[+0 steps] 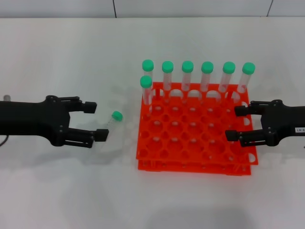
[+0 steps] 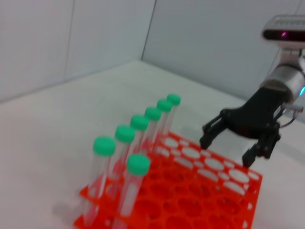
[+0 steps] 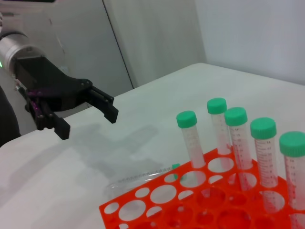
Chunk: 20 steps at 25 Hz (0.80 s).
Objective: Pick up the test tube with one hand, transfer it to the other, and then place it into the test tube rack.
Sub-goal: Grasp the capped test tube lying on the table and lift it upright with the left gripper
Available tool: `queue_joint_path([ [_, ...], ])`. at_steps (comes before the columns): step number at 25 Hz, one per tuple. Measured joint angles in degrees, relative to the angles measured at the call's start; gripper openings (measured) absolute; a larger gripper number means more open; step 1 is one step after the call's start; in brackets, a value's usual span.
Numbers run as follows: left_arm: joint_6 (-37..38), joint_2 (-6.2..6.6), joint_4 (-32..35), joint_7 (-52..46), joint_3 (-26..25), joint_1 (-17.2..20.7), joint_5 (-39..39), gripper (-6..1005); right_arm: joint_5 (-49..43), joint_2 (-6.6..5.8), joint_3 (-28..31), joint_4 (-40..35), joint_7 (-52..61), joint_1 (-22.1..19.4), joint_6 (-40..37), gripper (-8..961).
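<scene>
Left tool [image 1: 97,121] is hovering low over the white worktop [image 1: 57,191] with its two black fingers spread apart and gripping nothing; in the right wrist view [image 3: 86,114] its fingers are hanging clear above the surface. The test tube [image 1: 112,121] is lying on its side on the worktop, between this tool's fingertips and the left edge of the test tube rack [image 1: 190,143], its green cap pointing away from the robot. It is touching neither the fingers nor, as far as can be seen, the rack. In the right wrist view the tube [image 3: 143,177] is resting just beside the rack's edge [image 3: 143,205].

Right tool [image 1: 234,123] is sitting over the right side of the rack, fingers likewise apart and empty, a white label showing on its body. The left wrist view confirms this [image 2: 226,148].

Seven green-capped tubes [image 1: 207,76] are standing upright in the rack: six along the far row, one in the next row at the left end.
</scene>
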Motion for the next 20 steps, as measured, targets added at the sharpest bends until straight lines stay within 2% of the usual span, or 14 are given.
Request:
queue_joint_path([
  [6,0.68,2.4,0.1,-8.84,-0.01,-3.83,10.09,858,0.31,0.18,0.0,-0.01,-0.06,0.0,0.02,827],
  [11,1.98,3.72,0.72,-14.46,0.0,-8.24,20.15,852,0.46,0.24,0.0,-0.05,-0.14,0.0,0.16,827],
  [12,1.98,3.72,0.72,-14.46,0.0,-8.24,20.15,851,0.48,0.27,0.0,-0.05,-0.14,0.01,0.17,827],
  [13,1.91,3.84,0.73,-16.37,0.0,-10.28,24.06,850,0.5,0.29,0.0,-0.06,-0.14,0.0,0.17,827],
  [15,1.53,3.69,0.74,-17.68,0.0,-11.72,26.58,847,0.55,0.31,0.0,-0.08,-0.04,0.0,0.17,827],
  [20,0.25,2.3,0.51,-20.5,1.19,-15.23,32.82,841,1.7,0.32,0.0,-0.11,0.01,0.0,0.22,827],
])
